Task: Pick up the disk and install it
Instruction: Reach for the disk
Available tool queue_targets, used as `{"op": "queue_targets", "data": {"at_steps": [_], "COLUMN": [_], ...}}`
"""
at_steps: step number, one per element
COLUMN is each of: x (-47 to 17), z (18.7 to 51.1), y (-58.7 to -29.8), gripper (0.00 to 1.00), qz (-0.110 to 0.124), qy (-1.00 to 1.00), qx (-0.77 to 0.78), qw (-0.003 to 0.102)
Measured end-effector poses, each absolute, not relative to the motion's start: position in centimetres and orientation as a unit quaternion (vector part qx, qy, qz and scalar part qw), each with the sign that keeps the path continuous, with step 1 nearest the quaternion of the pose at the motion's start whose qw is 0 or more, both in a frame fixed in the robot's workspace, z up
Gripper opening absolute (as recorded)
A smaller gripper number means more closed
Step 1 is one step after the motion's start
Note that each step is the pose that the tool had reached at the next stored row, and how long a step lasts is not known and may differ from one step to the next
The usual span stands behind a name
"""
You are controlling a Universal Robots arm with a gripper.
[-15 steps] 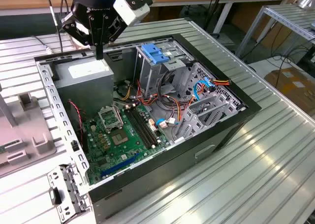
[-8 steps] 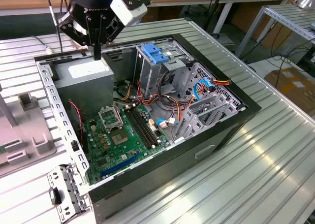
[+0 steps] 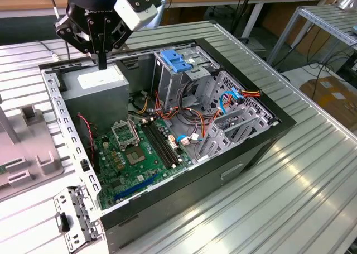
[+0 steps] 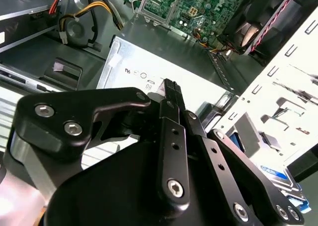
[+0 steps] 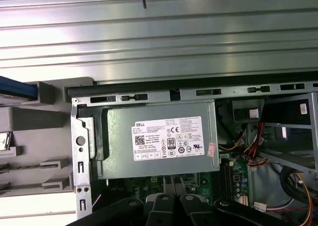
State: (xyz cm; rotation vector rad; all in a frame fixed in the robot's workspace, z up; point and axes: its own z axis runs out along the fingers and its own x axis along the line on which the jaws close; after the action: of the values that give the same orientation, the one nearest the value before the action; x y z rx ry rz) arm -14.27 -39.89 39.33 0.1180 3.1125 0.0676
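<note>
Hovering just above the power supply [image 3: 95, 85], the gripper [image 3: 102, 63] has its fingers pressed together with nothing between them. The disk [image 4: 277, 175] lies outside the case [image 3: 240, 170], in the grey holder [image 3: 33, 148] beyond the perforated side wall [image 3: 60, 120].

The risks, as I judge them:
- A descent from here would drive the fingertips into the power supply's lid.
- A low sweep toward the holder could clip the side wall.
- Fingers left closed would push the disk instead of gripping it.
- The loose cables [image 3: 195, 123] beside the drive cage [image 3: 192, 81] could snag a carried disk.
</note>
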Motion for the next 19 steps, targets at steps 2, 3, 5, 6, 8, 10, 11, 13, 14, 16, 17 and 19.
{"op": "queue_targets", "data": {"at_steps": [2, 3, 5, 6, 8, 10, 11, 13, 14, 16, 17, 19], "x": [-14.5, -14.6, -14.8, -14.9, -15.0, -15.1, -15.2, -15.3, -15.3, -15.4, -15.5, -15.6], "z": [39.3, 39.3, 39.3, 39.3, 39.3, 39.3, 39.3, 39.3, 39.3, 39.3, 39.3, 39.3], "y": [-39.9, -39.9, -39.9, -39.9, -39.9, -39.9, -39.9, -39.9, -39.9, -39.9, -39.9, -39.9], "gripper": [0.11, 0.11, 0.11, 0.11, 0.11, 0.11, 0.11, 0.11, 0.11, 0.11, 0.11, 0.11], "qz": [0.022, 0.022, 0.022, 0.022, 0.022, 0.022, 0.022, 0.022, 0.022, 0.022, 0.022, 0.022], "qy": [0.999, 0.999, 0.999, 0.999, 0.999, 0.999, 0.999, 0.999, 0.999, 0.999, 0.999, 0.999], "qx": [0.038, 0.038, 0.038, 0.038, 0.038, 0.038, 0.038, 0.038, 0.038, 0.038, 0.038, 0.038], "qw": [0.013, 0.013, 0.013, 0.013, 0.013, 0.013, 0.013, 0.013, 0.013, 0.013, 0.013, 0.013]}}
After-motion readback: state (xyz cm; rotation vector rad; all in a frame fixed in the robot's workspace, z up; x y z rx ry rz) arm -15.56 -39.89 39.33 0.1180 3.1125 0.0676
